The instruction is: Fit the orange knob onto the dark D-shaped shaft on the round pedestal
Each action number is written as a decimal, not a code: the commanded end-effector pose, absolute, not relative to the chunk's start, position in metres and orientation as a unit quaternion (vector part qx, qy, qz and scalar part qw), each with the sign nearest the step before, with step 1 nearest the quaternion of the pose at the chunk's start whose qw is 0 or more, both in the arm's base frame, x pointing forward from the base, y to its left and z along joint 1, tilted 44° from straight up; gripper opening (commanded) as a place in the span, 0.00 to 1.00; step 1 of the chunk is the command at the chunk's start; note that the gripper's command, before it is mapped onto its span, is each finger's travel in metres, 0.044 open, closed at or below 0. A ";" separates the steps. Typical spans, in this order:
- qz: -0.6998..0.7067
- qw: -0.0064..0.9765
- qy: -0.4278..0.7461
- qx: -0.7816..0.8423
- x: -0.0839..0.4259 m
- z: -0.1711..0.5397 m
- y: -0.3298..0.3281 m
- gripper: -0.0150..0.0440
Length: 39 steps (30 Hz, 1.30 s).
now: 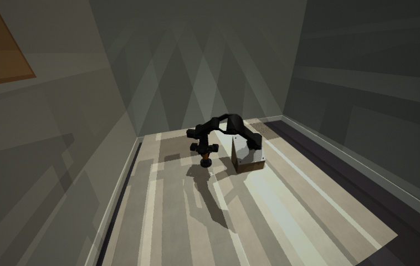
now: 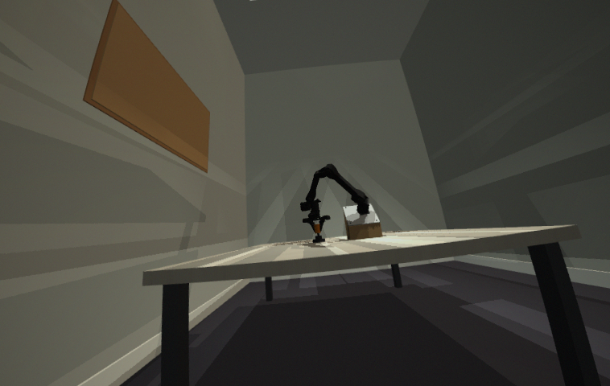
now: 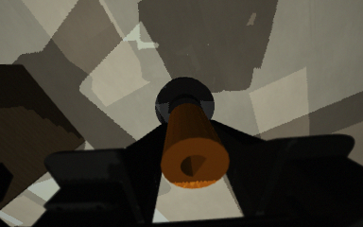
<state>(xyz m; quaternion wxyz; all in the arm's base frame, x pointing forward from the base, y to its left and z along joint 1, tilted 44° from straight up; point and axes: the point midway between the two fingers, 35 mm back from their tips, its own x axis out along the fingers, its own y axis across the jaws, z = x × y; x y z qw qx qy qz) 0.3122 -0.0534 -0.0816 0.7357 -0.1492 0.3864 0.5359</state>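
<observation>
The orange knob is upright between the fingers of my gripper, which is shut on it. The wrist view shows the knob's top end with a dark, partly shaded hole. The dark round pedestal stands on the table directly below the knob. A short dark upright part shows between knob and pedestal, so the knob is not down on the pedestal's base. The shaft's flat side and the knob's lower rim are hidden.
A wooden box with a sloped, light metal top stands to the right of the pedestal in the top and exterior views and at the left in the wrist view. The arm's base is at that box. Shadows and light bands cross the table.
</observation>
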 end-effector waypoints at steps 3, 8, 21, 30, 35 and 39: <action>0.533 0.739 0.384 -0.149 0.314 -0.082 -0.054 0.25; 0.533 0.739 0.384 -0.149 0.314 -0.082 -0.054 0.25; 0.526 0.741 0.394 -0.136 0.314 -0.082 -0.054 0.25; 0.525 0.742 0.396 -0.133 0.314 -0.082 -0.054 0.25; 0.525 0.742 0.396 -0.133 0.314 -0.082 -0.054 0.25; 0.527 0.741 0.393 -0.137 0.314 -0.081 -0.054 0.25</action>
